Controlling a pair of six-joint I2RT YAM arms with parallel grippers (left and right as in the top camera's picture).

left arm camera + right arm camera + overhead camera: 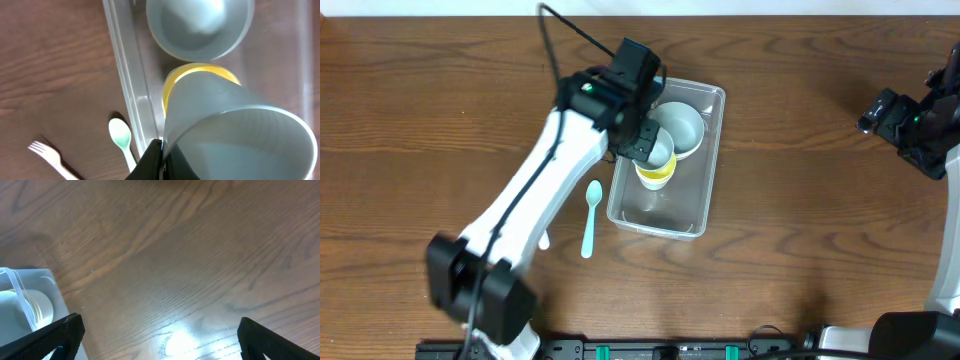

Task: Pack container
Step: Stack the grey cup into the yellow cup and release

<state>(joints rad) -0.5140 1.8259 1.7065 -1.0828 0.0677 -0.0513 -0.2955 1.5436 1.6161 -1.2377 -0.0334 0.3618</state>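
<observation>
The clear rectangular container (712, 150) sits mid-table. A pale round bowl (682, 125) lies in its far end, with a yellow cup (656, 178) beside it. My left gripper (642, 140) hovers over the container, shut on the rim of a pale blue-grey cup (661, 153) that sits tilted in the yellow cup. In the left wrist view the fingers (150, 160) pinch the pale cup's (240, 130) wall above the yellow cup (172, 87), with the bowl (200, 25) beyond. My right gripper (160, 335) stands open over bare wood, far right of the container (20, 287).
A mint green spoon (591, 215) lies on the table just left of the container, also visible from the left wrist (120, 134). Further left is a white fork (47, 155). The right arm (910, 125) stands near the table's right edge.
</observation>
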